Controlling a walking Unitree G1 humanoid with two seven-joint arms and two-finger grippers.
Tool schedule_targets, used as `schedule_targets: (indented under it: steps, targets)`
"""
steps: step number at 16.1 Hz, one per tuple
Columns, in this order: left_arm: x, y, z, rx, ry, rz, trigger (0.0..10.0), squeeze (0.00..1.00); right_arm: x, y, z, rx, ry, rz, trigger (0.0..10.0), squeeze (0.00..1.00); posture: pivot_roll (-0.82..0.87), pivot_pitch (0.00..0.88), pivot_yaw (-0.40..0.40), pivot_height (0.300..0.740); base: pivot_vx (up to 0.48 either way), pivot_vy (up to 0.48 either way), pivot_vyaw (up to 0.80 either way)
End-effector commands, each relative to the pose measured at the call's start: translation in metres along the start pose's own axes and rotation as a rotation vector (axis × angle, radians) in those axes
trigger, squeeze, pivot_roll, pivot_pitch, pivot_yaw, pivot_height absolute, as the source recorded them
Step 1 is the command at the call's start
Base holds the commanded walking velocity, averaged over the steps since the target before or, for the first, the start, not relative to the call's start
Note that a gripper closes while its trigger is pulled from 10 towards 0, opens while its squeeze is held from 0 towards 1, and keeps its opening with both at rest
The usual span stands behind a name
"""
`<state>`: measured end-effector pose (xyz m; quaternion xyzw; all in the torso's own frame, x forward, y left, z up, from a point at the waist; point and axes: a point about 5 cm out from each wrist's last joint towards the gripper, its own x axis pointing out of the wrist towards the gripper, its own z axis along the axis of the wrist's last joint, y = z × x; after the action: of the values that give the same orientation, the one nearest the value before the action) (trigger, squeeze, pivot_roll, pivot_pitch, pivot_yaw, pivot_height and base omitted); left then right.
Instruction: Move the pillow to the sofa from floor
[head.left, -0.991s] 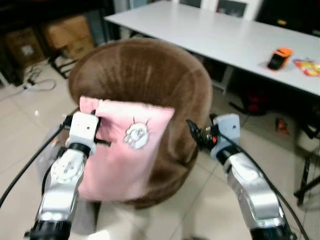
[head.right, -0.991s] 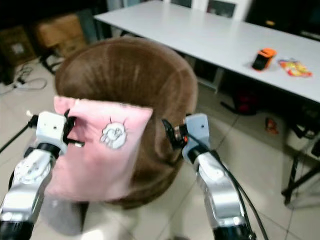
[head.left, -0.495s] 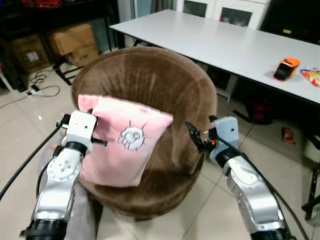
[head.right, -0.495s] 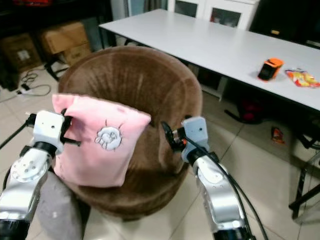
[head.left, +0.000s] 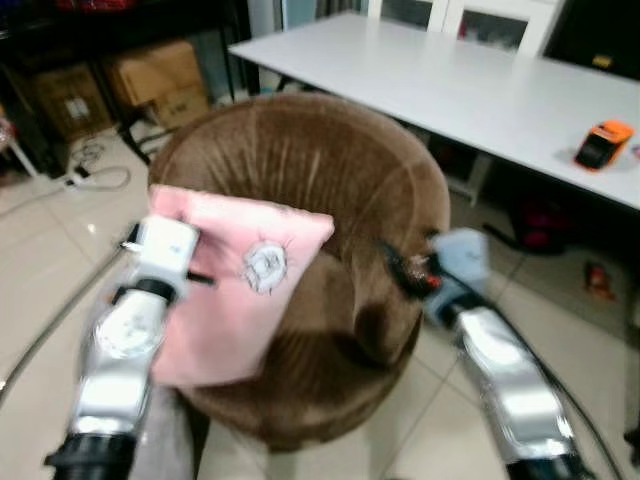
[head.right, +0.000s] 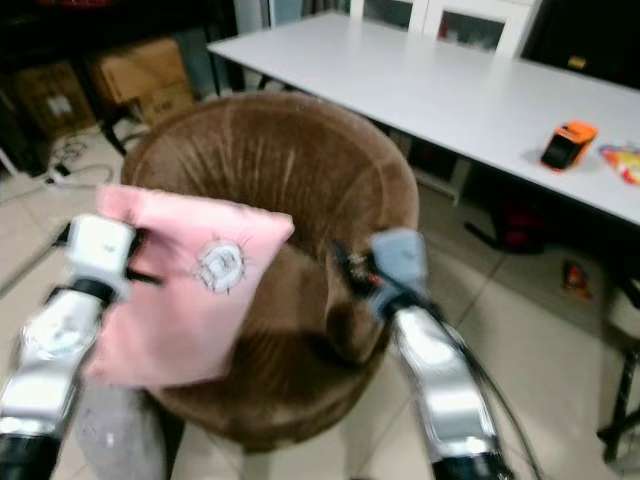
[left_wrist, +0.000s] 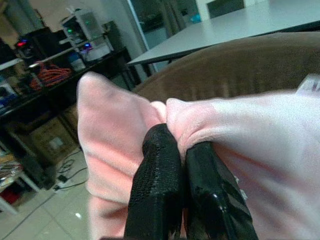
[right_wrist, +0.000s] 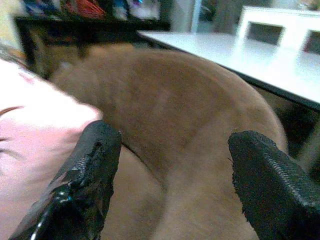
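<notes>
Pinched hard on a bunched fold at the pillow's upper corner, the left gripper (left_wrist: 182, 165) carried the pink pillow (head.left: 235, 290) off the floor, its two black fingers pressed together with cloth squeezed between them. The pillow hung from that one corner over the near left rim of the round brown sofa (head.left: 300, 180), its printed face turned up, its lower part drooping across the rim toward the seat. The right gripper (right_wrist: 170, 170) stood with fingers spread wide and held nothing, poised at the sofa's right rim beside the pillow's free corner.

The step in hand looked like the carry onto the seat. To do it well, the left arm probably needed to reach further over the rim so that the bulk of the pillow sat above the seat cushion rather than straddling the edge, and only then let go; a release too near the rim risked the pillow sliding back to the floor. Behind the sofa stood a white table (head.left: 470, 90).
</notes>
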<state>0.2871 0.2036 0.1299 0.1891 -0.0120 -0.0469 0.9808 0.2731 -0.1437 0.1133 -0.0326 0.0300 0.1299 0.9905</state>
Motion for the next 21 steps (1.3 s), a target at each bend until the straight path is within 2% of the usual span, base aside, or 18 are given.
schedule_targets:
  steps: [1,5,7,15,18,19,21]
  targets:
    - [0.001,0.012,0.01,0.015,-0.041,0.036,10.0,0.0,0.004,0.004,0.006,-0.002,-0.023,0.027,10.0,0.0,-0.02,0.0,0.019,0.74,0.3,0.0,0.0]
    - [0.0,0.011,0.01,0.023,-0.043,0.034,10.0,0.0,0.004,0.009,0.005,-0.086,-0.011,0.106,10.0,0.0,-0.03,0.0,0.013,0.74,0.3,0.0,0.55]
    - [-0.001,0.011,0.01,0.024,-0.043,0.034,10.0,0.0,0.003,0.01,0.005,-0.079,-0.011,0.136,10.0,0.0,-0.02,0.0,0.008,0.74,0.3,0.0,0.61]
    - [-0.005,0.01,0.007,0.028,-0.029,0.024,10.0,0.0,0.003,0.004,0.002,-0.065,0.025,0.112,10.0,0.0,-0.03,0.0,0.006,0.74,0.3,0.0,0.0]
    - [0.005,0.006,0.005,0.053,-0.038,-0.051,10.0,0.0,0.005,-0.002,0.004,-0.08,0.029,0.098,10.0,0.0,-0.04,0.0,-0.002,0.74,0.199,0.0,0.0]
    - [0.013,0.003,0.005,0.05,-0.063,-0.127,10.0,0.0,0.009,-0.007,0.007,-0.109,0.028,0.098,10.0,0.0,-0.04,0.0,0.0,0.74,0.0,0.0,0.0]
    - [0.021,-0.001,0.007,0.087,-0.077,-0.184,10.0,0.0,0.011,-0.012,0.01,-0.129,0.023,0.112,10.0,0.0,-0.05,0.0,0.001,0.74,0.0,0.0,0.0]
